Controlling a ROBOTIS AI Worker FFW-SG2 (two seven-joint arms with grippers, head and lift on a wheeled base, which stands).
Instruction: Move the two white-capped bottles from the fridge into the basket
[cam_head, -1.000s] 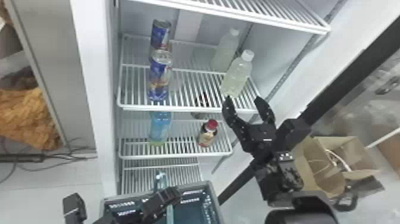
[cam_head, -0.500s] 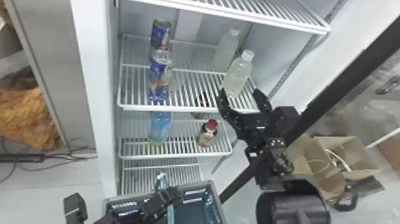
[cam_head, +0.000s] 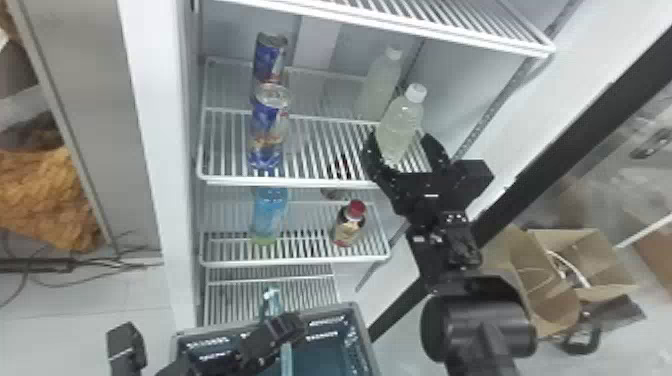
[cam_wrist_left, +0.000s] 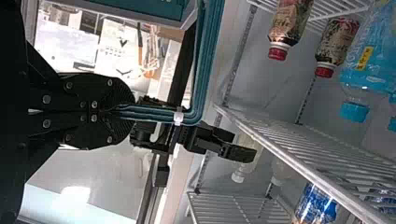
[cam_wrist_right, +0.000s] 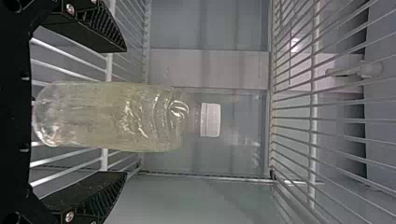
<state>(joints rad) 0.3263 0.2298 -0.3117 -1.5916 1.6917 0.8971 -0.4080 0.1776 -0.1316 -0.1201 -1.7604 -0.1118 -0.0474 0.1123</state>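
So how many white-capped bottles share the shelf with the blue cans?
2: the front bottle, between the open fingers of the right hand, and the rear bottle, deeper in.

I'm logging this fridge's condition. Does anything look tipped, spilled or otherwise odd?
Nothing in the fridge stands out: the white-capped bottles and blue cans stand upright on their shelf, and I see no spill. Outside it, the loose cables trailing across the floor look untidy.

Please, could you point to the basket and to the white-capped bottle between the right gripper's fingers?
Basket (cam_head: 364, 340): head view, on its right rim.
White-capped bottle (cam_wrist_right: 107, 116): right wrist view, on its body.
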